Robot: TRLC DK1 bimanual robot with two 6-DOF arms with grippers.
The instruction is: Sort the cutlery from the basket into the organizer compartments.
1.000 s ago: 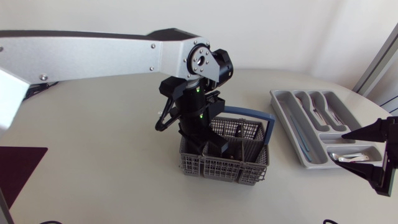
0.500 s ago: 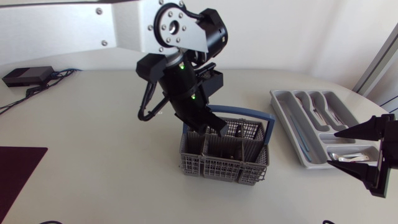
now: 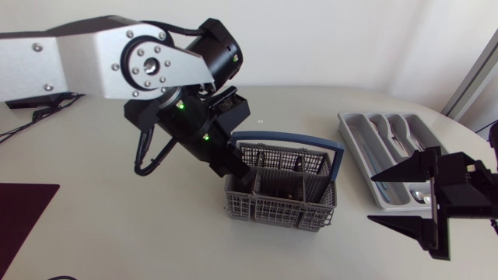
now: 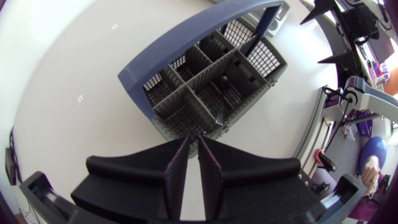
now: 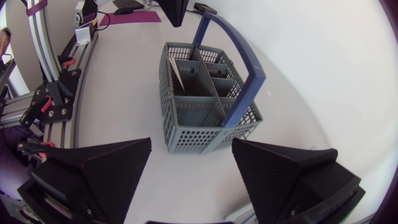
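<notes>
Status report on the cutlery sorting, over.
Left gripper shut, empty, over basket corner. Right gripper open, empty, at organizer's near end. Cutlery in basket, unsorted. Nothing between basket and organizer.

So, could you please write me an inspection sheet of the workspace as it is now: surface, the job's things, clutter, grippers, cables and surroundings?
surface: pale table, one small mark behind the basket.
job's things: grey basket with a blue handle, mid-table, a cutlery piece standing in it; grey organizer to its right, several pieces in its compartments.
clutter: dark mat at the table's left edge.
grippers: left gripper at the basket's left end, fingers close together, nothing seen between them; right gripper wide open beside the organizer.
cables: black cables at the far left.
surroundings: white wall behind the table, grey metal post at the right.
</notes>
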